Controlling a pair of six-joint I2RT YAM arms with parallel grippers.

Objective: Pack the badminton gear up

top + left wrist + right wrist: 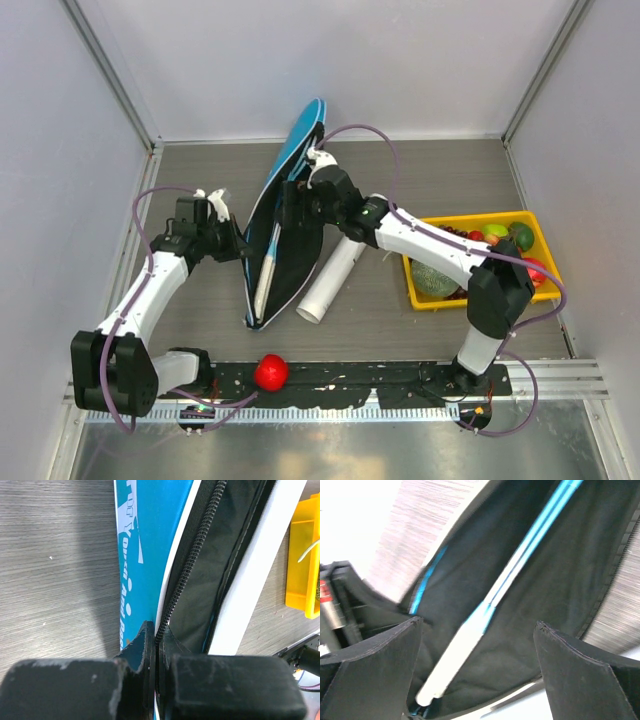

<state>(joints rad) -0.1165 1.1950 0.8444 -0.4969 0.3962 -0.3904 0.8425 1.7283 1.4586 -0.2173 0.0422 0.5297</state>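
The blue racket bag (300, 150) lies open on the table, its black inside facing up. One racket lies in it, its pale handle (267, 268) toward the near end; in the right wrist view the handle (451, 667) and blue shaft show clearly. My left gripper (243, 252) is shut on the bag's zipper edge (172, 600), its tips (156, 636) pinching it. My right gripper (290, 205) hovers open and empty over the bag's inside (477, 645). The long white tube (332, 278) lies just right of the bag and also shows in the left wrist view (260, 565). No shuttlecocks are in view.
A yellow tray (420, 300) of fruit stands at the right, also in the left wrist view (300, 555). A small red ball (270, 372) lies near the front rail between the arm bases. Grey walls enclose the table.
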